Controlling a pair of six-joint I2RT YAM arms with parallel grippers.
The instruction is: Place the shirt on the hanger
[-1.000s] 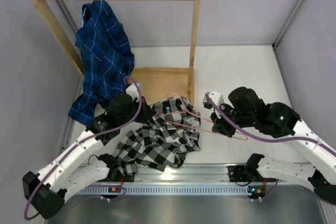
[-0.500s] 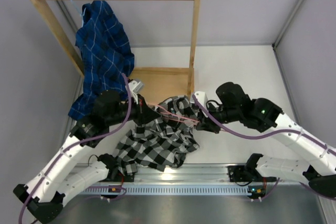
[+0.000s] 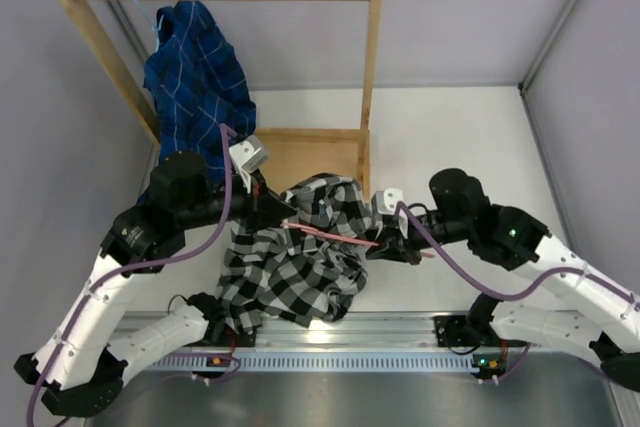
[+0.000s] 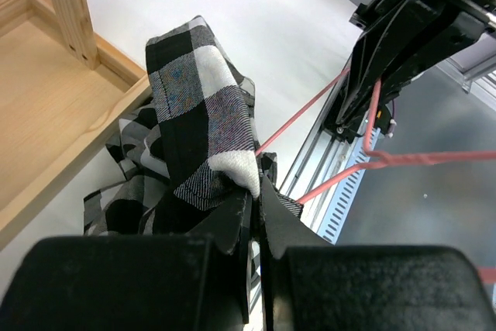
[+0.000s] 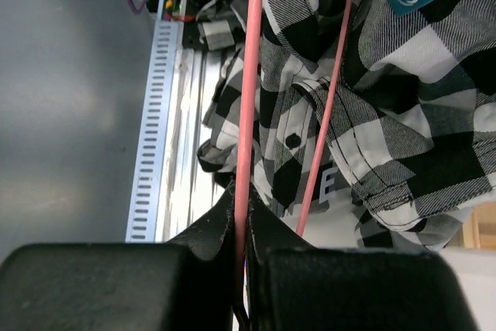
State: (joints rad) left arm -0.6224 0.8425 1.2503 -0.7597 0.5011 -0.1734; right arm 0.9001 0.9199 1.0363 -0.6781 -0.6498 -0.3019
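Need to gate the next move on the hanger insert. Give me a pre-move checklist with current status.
1. Left gripper shut on the shirt edge: ok.
2. Right gripper shut on the hanger wire: ok.
3. Pinched shirt edge raised above the pile: ok, per the left wrist view.
4. Hanger arm inside the shirt: cannot tell; the wire crosses the fabric and any entry point is hidden.
5. Shirt clear of the table: not ok; most of it lies bunched there.
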